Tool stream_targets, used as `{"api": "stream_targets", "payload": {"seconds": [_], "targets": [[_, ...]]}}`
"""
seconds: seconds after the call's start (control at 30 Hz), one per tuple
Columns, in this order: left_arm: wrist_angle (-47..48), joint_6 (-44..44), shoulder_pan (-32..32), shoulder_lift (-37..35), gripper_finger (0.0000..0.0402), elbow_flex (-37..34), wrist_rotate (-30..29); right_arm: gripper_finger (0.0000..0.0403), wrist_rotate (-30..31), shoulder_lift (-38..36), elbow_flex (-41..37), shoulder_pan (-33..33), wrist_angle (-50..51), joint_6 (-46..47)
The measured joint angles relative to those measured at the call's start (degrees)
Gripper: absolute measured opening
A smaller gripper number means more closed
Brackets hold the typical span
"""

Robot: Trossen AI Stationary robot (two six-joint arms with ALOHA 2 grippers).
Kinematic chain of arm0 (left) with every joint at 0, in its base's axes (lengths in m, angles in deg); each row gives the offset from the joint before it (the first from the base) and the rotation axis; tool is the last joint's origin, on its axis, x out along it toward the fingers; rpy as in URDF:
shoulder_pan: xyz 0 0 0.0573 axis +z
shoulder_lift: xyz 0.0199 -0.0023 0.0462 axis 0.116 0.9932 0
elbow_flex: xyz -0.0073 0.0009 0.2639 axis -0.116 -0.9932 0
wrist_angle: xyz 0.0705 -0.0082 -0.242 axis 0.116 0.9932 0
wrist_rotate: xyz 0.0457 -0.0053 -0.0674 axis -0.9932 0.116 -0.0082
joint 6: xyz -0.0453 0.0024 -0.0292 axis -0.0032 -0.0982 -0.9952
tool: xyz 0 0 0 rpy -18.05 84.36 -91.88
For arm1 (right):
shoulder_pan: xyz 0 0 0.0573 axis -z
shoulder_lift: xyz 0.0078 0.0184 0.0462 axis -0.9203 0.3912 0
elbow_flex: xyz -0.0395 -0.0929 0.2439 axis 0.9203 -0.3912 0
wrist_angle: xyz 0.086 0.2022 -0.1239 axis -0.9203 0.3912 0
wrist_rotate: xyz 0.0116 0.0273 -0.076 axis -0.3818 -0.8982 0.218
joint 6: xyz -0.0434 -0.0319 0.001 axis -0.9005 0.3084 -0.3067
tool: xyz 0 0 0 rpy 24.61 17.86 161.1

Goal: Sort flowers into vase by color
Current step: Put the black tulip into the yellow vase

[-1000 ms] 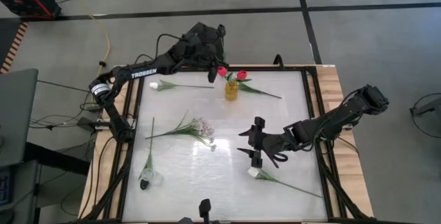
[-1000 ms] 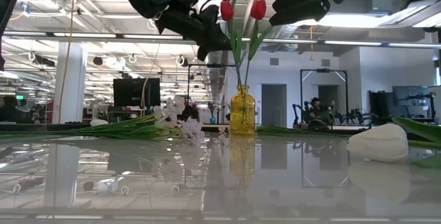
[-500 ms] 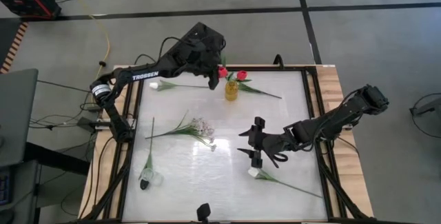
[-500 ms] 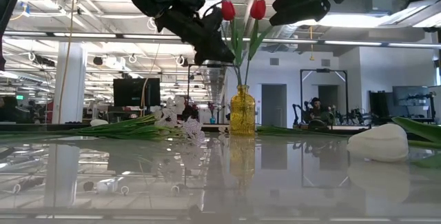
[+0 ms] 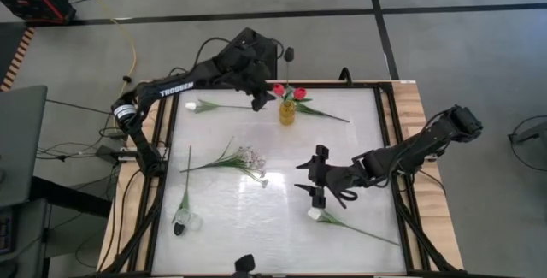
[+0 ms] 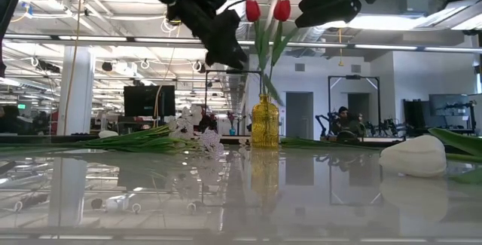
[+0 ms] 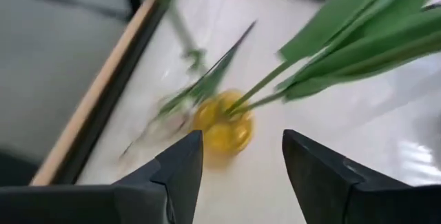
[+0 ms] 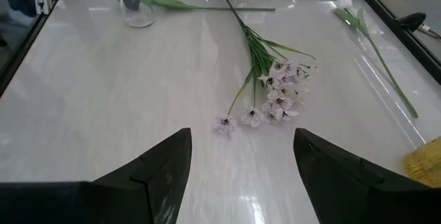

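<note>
Two red tulips [image 5: 288, 92] stand upright with their stems in the small yellow vase [image 5: 286, 113] at the table's far middle. My left gripper [image 5: 261, 99] is open, below the buds [image 6: 252, 9] and just left of them, touching nothing. In its wrist view the vase [image 7: 222, 125] and green leaves [image 7: 344, 38] lie beyond its fingers. My right gripper [image 5: 316, 184] hovers open at mid-table, above a white tulip [image 5: 314, 215] that lies flat. A white blossom spray [image 5: 249, 160] and another white tulip [image 5: 193, 105] also lie flat.
A flower lies with its head at a clear glass [image 5: 183, 222] near the left front. A green stem [image 5: 326, 114] lies right of the vase. The black frame [image 5: 386, 141] rims the glossy white table; bare surface [image 8: 103, 93] spreads between the flowers.
My left gripper has opened and let go of the black tulip's stem, tipped its fingers further down and drawn slightly away toward the table's left. The tulip stays upright in the vase beside the two red ones.
</note>
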Motion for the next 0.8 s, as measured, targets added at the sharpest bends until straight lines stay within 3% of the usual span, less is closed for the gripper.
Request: {"api": "stream_targets", "payload": {"seconds": [0.37,0.6,0.8], "targets": [[33.6,1.2,-1.7,-0.9,0.0185,13.3,-13.8,0.0282,-0.1,-0.4,0.0,2.3,2.0,0.4],[41.5,4.6,-1.4,-7.4,0.0185,8.4,-22.0,0.0282,-0.1,-0.3,0.0,2.6,1.7,0.4],[37.7,3.4,1.4,-18.0,0.0185,-1.0,-19.7,0.0282,-0.1,-0.3,0.0,2.6,1.6,1.9]]}}
